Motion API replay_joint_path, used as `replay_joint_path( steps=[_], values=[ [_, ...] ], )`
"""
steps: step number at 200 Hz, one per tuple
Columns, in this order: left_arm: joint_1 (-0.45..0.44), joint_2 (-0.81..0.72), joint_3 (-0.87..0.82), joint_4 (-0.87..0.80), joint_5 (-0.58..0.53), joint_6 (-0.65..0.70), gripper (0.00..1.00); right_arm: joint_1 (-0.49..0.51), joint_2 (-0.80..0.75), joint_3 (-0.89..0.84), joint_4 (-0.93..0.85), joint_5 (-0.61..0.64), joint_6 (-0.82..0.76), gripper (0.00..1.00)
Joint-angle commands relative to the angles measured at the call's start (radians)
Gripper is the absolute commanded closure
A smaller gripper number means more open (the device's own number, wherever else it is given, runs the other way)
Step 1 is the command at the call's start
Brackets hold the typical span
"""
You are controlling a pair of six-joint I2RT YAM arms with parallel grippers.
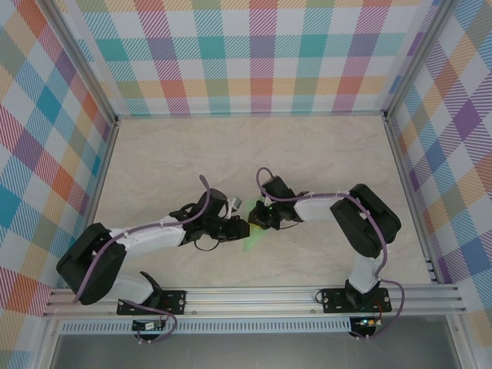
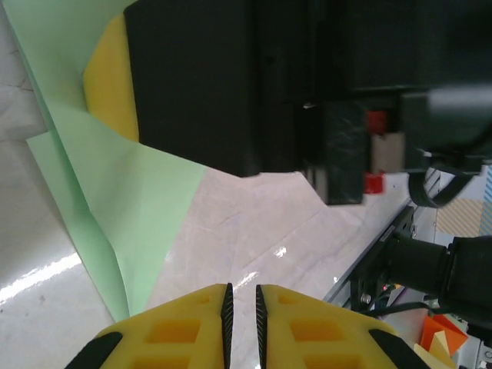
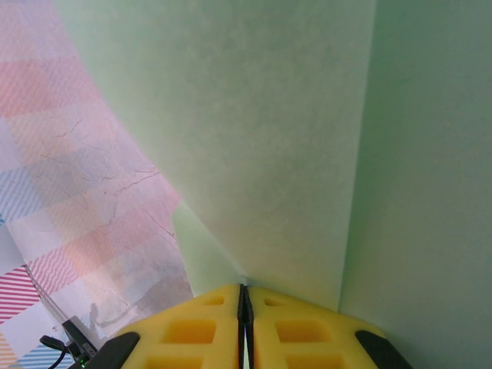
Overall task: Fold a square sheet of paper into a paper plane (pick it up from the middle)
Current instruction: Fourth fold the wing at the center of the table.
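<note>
The square sheet of paper [image 3: 269,154] is pale green and partly folded, with a crease running up from my right gripper [image 3: 244,288], which is shut on it. In the left wrist view the paper [image 2: 115,192] hangs at the left, pinched by the right gripper's yellow fingers [image 2: 111,84] below its black body [image 2: 231,84]. My left gripper [image 2: 242,288] stands just left of the paper, its jaws a narrow gap apart with only table showing between them. From above, both grippers meet over the table's near middle, left [image 1: 237,228] and right [image 1: 258,218], with the green paper [image 1: 252,240] poking out beneath them.
The pale marbled table [image 1: 231,154] is walled by checked panels [image 1: 261,54] on three sides. An aluminium rail [image 1: 254,296] runs along the near edge by the arm bases, and it shows in the left wrist view as a rail [image 2: 377,254] with cables beside it.
</note>
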Motion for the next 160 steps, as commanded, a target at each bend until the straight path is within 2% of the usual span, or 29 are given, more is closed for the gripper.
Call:
replay_joint_path(
  steps=[1, 60, 110, 160],
  values=[
    [0.009, 0.037, -0.026, 0.141, 0.028, -0.071, 0.82, 0.006, 0.075, -0.029, -0.096, 0.073, 0.01, 0.88],
    [0.008, 0.157, -0.029, 0.231, 0.034, -0.109, 0.83, 0.006, 0.072, -0.026, -0.106, 0.075, 0.007, 0.88],
    [0.006, 0.249, -0.065, 0.197, 0.017, -0.098, 0.83, 0.005, 0.071, -0.027, -0.114, 0.076, 0.005, 0.88],
    [-0.004, 0.24, -0.157, 0.09, 0.028, -0.064, 0.84, 0.006, 0.075, -0.027, -0.12, 0.079, 0.007, 0.87]
  ],
)
